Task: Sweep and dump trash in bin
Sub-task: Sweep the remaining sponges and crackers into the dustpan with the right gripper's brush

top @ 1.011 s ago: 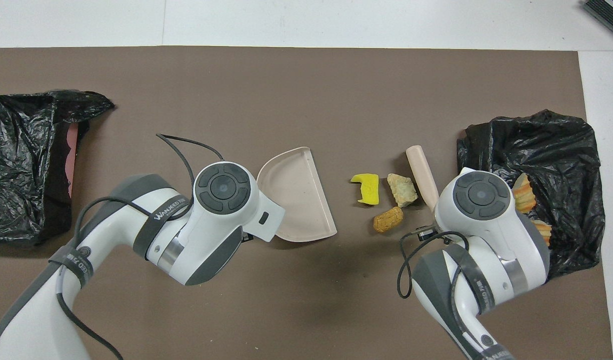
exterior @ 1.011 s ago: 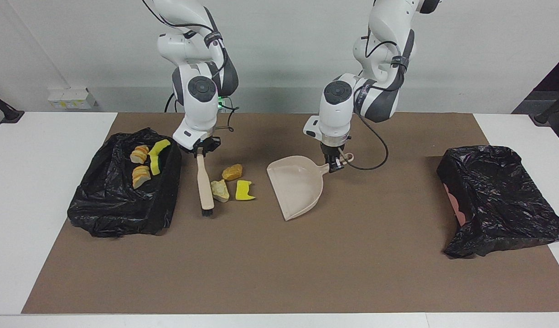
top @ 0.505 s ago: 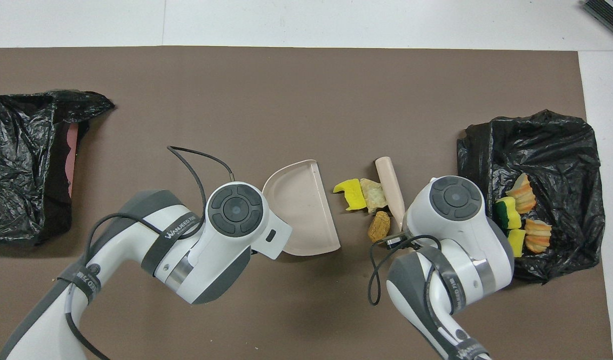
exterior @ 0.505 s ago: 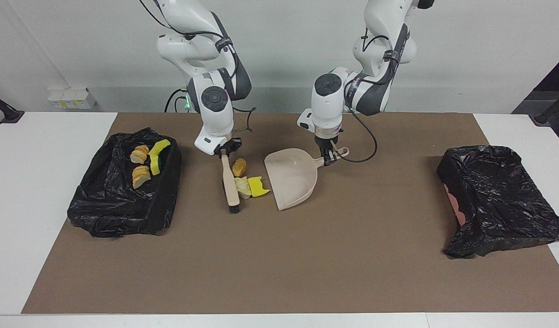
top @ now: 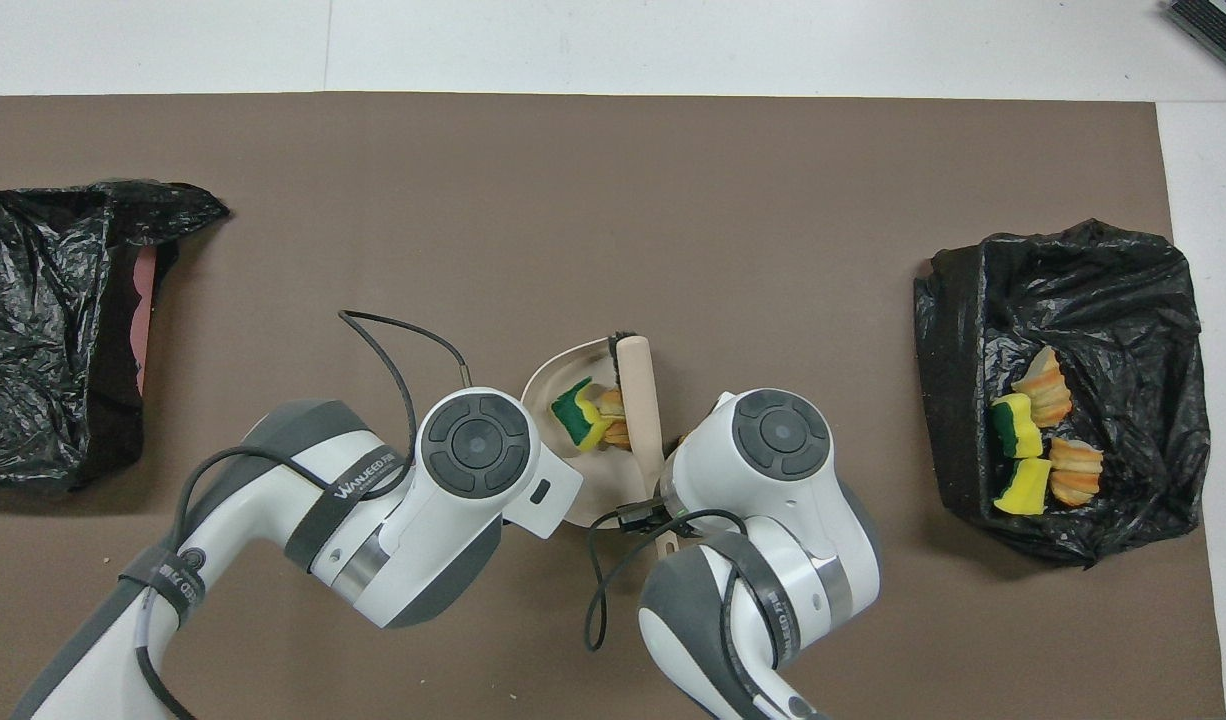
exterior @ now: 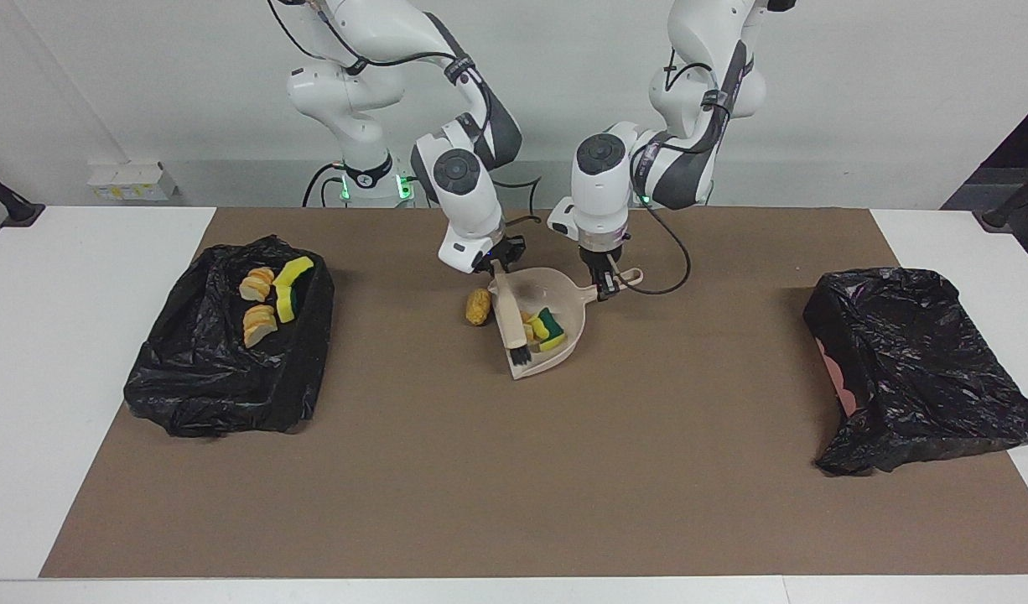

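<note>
Right gripper is clamped on the handle of the beige brush, whose bristles sit below it at the mouth of the beige dustpan. Left gripper grips the dustpan's handle; a green-and-yellow sponge piece and a cream chunk lie in the pan just below and between both grippers. An orange chunk rests on the brown mat just outside the pan beside the right gripper, and four scraps sit on the black bag at the right arm's end.

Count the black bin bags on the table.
2. One black bag holding scraps lies at the right arm's end of the table; the other black bag lies at the left arm's end.
</note>
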`<move>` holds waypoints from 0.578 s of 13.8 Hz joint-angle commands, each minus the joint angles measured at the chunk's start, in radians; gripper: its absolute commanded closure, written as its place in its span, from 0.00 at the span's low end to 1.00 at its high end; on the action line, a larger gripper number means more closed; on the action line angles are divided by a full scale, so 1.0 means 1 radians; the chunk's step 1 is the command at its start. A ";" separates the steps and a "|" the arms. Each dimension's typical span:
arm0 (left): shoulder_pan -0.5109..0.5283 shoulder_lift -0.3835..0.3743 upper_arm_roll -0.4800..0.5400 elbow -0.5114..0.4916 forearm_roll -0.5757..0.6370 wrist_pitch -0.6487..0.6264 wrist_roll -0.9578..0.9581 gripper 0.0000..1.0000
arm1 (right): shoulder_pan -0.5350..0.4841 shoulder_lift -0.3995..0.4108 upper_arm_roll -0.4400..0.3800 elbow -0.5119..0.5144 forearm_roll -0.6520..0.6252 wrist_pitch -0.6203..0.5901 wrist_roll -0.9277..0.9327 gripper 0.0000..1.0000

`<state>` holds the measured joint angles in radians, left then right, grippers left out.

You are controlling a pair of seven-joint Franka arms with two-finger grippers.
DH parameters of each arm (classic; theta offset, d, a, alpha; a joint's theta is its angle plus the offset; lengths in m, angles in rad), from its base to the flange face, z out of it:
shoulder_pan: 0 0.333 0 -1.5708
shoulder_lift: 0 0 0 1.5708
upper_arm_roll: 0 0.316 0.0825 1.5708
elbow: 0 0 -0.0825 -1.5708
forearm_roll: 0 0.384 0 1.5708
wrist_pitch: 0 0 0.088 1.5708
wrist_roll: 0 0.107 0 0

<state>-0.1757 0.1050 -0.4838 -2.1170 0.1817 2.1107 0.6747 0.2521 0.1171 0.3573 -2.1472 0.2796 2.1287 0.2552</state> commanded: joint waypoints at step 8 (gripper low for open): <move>0.005 -0.041 0.005 -0.058 0.016 0.052 0.097 1.00 | -0.140 -0.157 -0.011 0.008 -0.174 -0.487 0.032 1.00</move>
<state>-0.1736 0.1041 -0.4793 -2.1286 0.1825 2.1353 0.7443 0.1703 0.0065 0.3383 -2.0636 0.1424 1.6534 0.2885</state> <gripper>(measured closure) 0.674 0.727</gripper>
